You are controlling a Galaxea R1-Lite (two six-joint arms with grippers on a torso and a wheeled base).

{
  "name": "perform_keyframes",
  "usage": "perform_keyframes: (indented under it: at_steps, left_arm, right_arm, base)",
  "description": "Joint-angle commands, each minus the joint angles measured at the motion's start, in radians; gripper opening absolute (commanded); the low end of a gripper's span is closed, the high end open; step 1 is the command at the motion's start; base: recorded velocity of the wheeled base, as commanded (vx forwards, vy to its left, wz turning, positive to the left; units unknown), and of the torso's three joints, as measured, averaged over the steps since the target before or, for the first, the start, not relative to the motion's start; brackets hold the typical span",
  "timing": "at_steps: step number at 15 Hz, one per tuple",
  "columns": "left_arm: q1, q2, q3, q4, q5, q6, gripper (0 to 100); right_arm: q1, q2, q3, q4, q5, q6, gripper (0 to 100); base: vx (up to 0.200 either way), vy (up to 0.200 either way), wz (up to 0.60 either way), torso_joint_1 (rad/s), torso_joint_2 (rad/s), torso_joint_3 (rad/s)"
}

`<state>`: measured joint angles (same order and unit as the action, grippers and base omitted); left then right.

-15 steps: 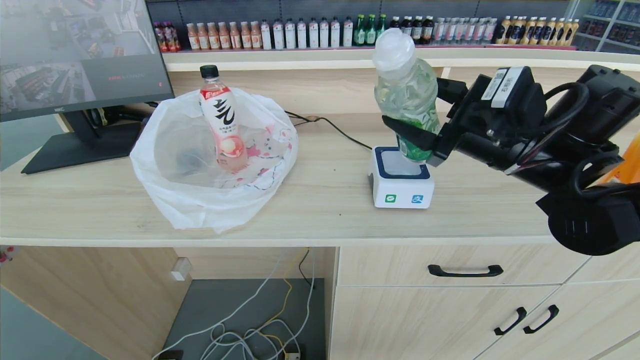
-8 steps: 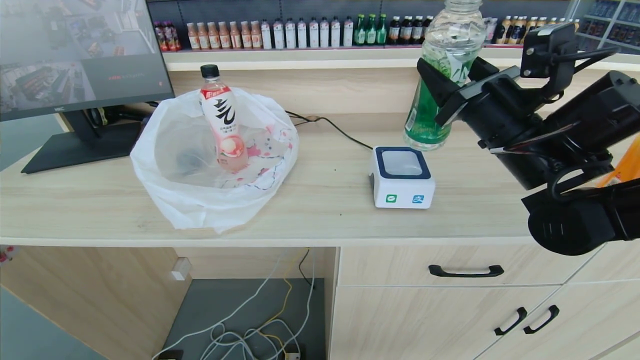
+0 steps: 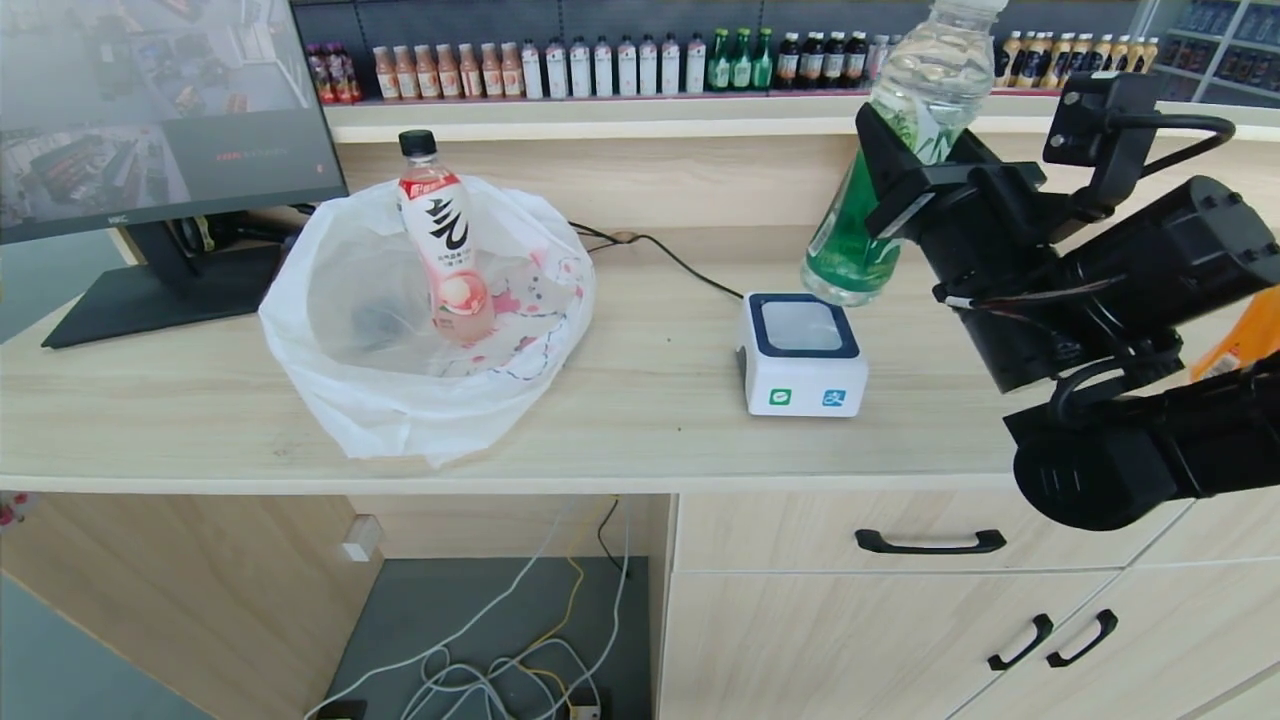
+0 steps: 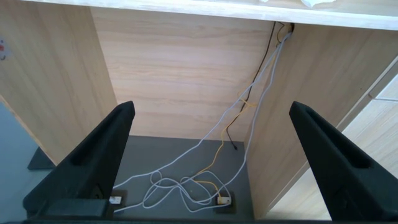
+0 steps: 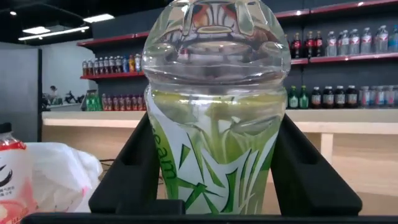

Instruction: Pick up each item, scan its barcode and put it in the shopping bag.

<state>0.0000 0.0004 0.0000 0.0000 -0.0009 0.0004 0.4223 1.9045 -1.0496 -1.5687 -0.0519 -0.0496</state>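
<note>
Just above the scanner (image 3: 800, 352), your right gripper (image 3: 893, 165) clamps the green bottle (image 3: 850, 250); shopping bag (image 3: 400, 420) left of scanner holds a pink bottle (image 3: 447, 255).

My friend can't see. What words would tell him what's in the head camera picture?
The robot's right tool grips a green-labelled bottle, tilted in the air by a small white scanner on a wooden counter. Farther to the robot's left, a pink drink bottle stands in an open white shopping bag.
</note>
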Motion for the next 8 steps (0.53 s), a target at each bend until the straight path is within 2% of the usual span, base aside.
perform_keyframes:
  at_steps: [1,7,8]
  left_arm:
    - [0.000,0.000,0.000,0.000,-0.001,0.000,100]
    - [0.000,0.000,0.000,0.000,-0.001,0.000,100]
    - [-0.002,0.000,0.000,0.000,-0.001,0.000,100]
  right_arm:
    - [0.013,-0.008,0.022,-0.002,-0.003,0.000,0]
    - [0.007,0.025,-0.035,-0.002,-0.003,0.016,0]
    - [0.007,0.025,-0.043,-0.002,-0.003,0.016,0]
  base:
    - [0.000,0.000,0.00,0.000,0.00,0.000]
    - [0.000,0.000,0.00,0.000,0.00,0.000]
    - [0.000,0.200,0.00,0.002,0.01,0.002]
